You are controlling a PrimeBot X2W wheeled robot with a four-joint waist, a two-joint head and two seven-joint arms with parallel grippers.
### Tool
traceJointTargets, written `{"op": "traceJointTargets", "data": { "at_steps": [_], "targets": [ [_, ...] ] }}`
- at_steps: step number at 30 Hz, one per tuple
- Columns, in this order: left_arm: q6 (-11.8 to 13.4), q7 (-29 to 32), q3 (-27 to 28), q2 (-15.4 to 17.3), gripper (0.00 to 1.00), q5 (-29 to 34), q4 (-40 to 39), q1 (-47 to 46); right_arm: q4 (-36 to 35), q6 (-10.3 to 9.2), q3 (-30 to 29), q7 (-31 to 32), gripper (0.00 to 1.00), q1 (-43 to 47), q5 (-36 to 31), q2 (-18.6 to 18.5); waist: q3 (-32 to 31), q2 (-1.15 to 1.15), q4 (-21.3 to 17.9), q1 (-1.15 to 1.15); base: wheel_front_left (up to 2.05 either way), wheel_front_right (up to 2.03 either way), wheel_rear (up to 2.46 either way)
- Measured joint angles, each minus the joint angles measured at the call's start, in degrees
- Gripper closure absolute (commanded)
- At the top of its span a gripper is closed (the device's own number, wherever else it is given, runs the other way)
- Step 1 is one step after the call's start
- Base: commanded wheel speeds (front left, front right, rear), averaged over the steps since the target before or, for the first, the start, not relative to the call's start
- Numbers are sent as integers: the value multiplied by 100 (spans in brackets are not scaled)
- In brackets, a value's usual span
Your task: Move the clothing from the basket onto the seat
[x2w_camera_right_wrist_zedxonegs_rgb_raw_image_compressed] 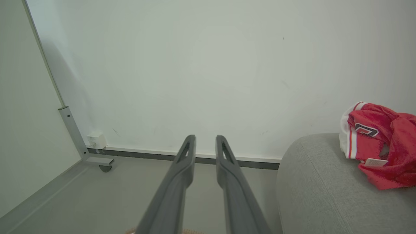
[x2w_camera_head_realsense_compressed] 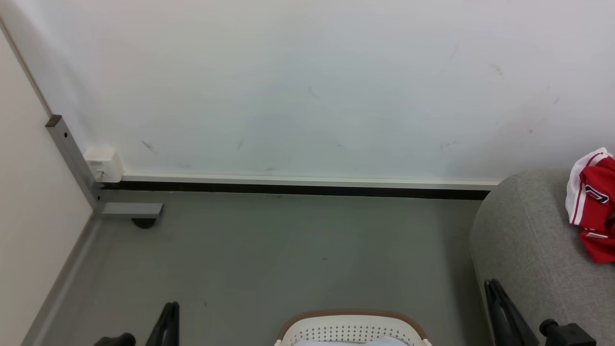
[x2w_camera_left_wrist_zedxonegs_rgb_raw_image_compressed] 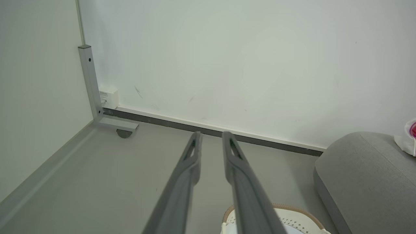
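My L fingers [x2w_camera_left_wrist_zedxonegs_rgb_raw_image_compressed: 190, 169] and R fingers [x2w_camera_right_wrist_zedxonegs_rgb_raw_image_compressed: 182, 175] are slightly apart, gripping nothing, over the floor [x2w_camera_head_realsense_compressed: 288, 250]. Red jersey [x2w_camera_right_wrist_zedxonegs_rgb_raw_image_compressed: 380, 152] is bunched on the grey seat [x2w_camera_right_wrist_zedxonegs_rgb_raw_image_compressed: 325, 182] at right. Basket [x2w_camera_head_realsense_compressed: 350, 313] is below me w/ white fabric [x2w_camera_head_realsense_compressed: 336, 342] inside.

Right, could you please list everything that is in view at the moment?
light-grey fabric-upholstered seat: one, grey, right side
red-and-white sports clothing: one heap, red with white trim, on the seat
cream-white perforated plastic basket: one, brown-rimmed, floor, bottom centre
white fabric: one piece, white, inside the basket
grey metal post: one, grey, left corner
white wall box: one, white, beside the post
left end effector: one, dark, lower left, empty
right end effector: one, dark, lower right, empty
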Motion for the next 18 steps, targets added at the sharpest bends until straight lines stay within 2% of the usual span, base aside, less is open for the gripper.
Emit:
{"op": "traceJointTargets", "data": {
  "at_steps": [3, 18],
  "targets": [
    [-1, 102, 27, -43, 100, -129, 89, 39, 78, -1, -18, 69, 100, 52, 168, 14, 10, 0, -1, 0, 0, 0, 0],
    [-18, 485, 155, -63, 100, -1616, -46, 0, 60, -1, -243, 475, 100, 17, 1674, 21, 71, 0, -1, 0, 0, 0, 0]
  ]
}}
